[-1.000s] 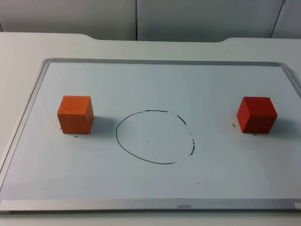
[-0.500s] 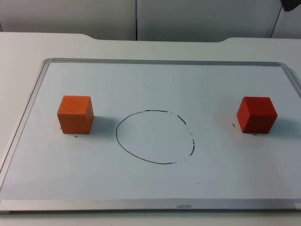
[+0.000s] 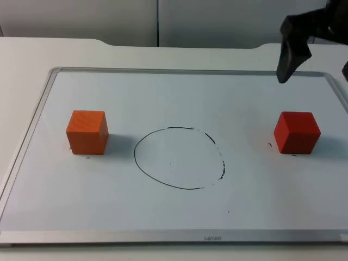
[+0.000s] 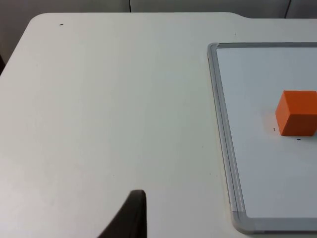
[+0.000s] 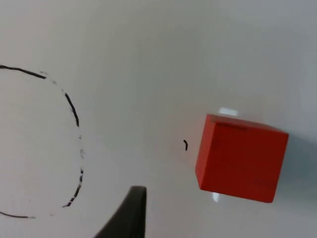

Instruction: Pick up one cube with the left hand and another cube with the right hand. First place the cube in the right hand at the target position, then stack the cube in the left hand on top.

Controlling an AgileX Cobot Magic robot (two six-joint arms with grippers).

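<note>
An orange cube [image 3: 87, 132] [image 4: 297, 113] stands on the left side of the whiteboard [image 3: 163, 70]. A red cube [image 3: 296, 132] [image 5: 241, 157] stands on its right side. Between them a hand-drawn black circle [image 3: 135, 155] [image 5: 72, 109] marks the target. My right gripper [image 3: 314, 73] hangs open above the board's far right corner, behind the red cube and apart from it, holding nothing. My left gripper [image 4: 131, 217] waits over the bare table left of the whiteboard, well away from the orange cube.
The whiteboard's raised metal frame [image 4: 225, 144] borders the work area. White table top [image 3: 32, 54] surrounds it, and the grey partition wall [image 3: 157, 22] closes the far side.
The right arm has come in from the upper right corner and its gripper now hangs over the board's far right corner. Both cubes have stayed in place.
</note>
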